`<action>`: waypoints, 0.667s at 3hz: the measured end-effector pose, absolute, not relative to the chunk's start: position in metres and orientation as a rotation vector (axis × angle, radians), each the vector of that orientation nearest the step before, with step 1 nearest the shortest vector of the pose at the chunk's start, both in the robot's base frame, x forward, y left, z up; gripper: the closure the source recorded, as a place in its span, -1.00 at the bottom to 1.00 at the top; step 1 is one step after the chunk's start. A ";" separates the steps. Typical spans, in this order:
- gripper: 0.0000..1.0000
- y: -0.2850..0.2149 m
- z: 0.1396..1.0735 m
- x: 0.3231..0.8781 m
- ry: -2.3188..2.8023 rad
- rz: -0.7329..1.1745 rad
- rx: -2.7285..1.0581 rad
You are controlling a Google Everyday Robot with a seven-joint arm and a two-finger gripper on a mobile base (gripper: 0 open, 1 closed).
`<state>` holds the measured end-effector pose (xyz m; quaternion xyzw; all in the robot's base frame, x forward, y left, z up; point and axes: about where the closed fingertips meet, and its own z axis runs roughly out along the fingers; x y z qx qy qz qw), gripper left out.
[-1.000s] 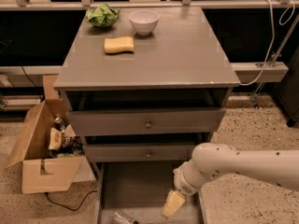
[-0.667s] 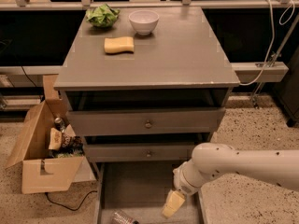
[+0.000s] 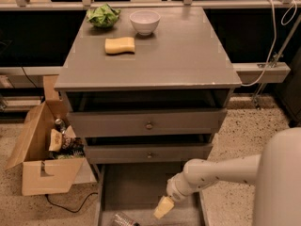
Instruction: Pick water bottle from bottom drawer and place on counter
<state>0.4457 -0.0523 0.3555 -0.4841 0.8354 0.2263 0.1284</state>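
The gripper (image 3: 163, 207) hangs in the bottom drawer (image 3: 136, 192), below the front edge of the counter (image 3: 155, 55), open or closed I cannot tell; the water bottle (image 3: 124, 219) lies just beside it toward the left edge, seemingly on its side.

Soft overhead light is brightening the counter (image 3: 188, 55); shadow is filling the bottom drawer (image 3: 136, 192), where the gripper (image 3: 162, 207) is hanging.

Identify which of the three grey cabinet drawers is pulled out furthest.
The lowest, shallow tray-like grey drawer, its floor exposed under the gripper; the two knobbed drawers show only fronts.
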 end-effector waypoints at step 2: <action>-1.00 -0.004 0.239 0.438 2.464 0.758 -1.289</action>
